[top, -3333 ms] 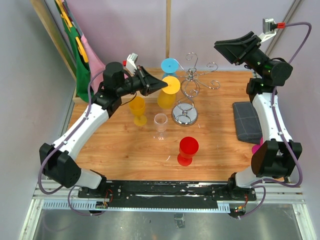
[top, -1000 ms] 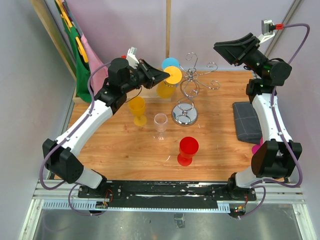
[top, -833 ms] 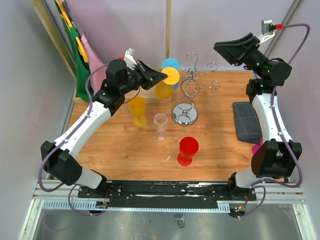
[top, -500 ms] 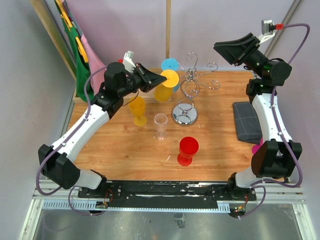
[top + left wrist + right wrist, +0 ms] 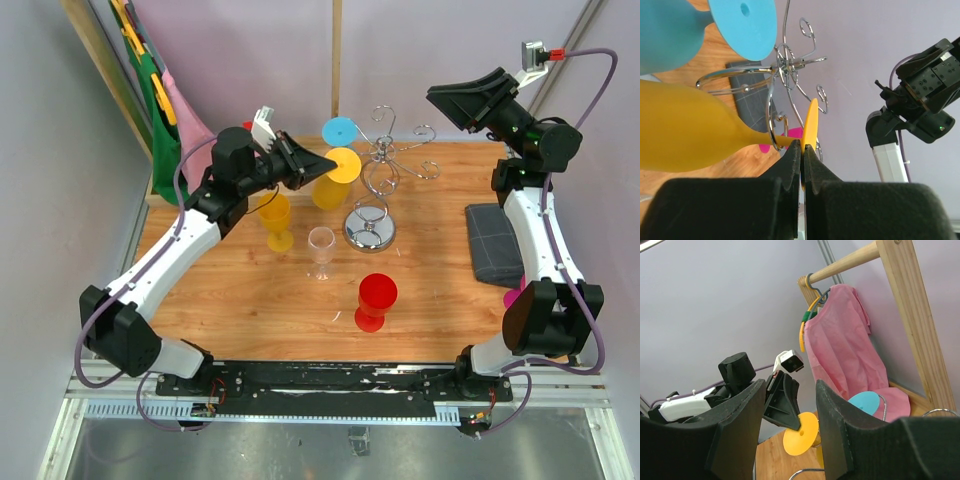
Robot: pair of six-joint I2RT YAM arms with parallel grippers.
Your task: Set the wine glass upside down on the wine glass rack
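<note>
The left gripper (image 5: 325, 168) has its jaws closed tight on the rim of the foot of the yellow wine glass (image 5: 326, 192). The glass hangs in the air foot up and bowl down, tilted, at the far middle of the counter (image 5: 230, 300), just left of the wine glass rack (image 5: 385, 165). In the left wrist view a chrome loop of the rack crosses the stem (image 5: 771, 140); whether the stem rests in it I cannot tell. A blue glass (image 5: 340, 130) already hangs upside down on the rack's far left arm. The right gripper (image 5: 440, 97) is raised at the far right, jaws partly open and holding nothing. A second yellow glass (image 5: 275, 220), a clear glass (image 5: 321, 250) and a red glass (image 5: 376, 300) stand on the counter.
</note>
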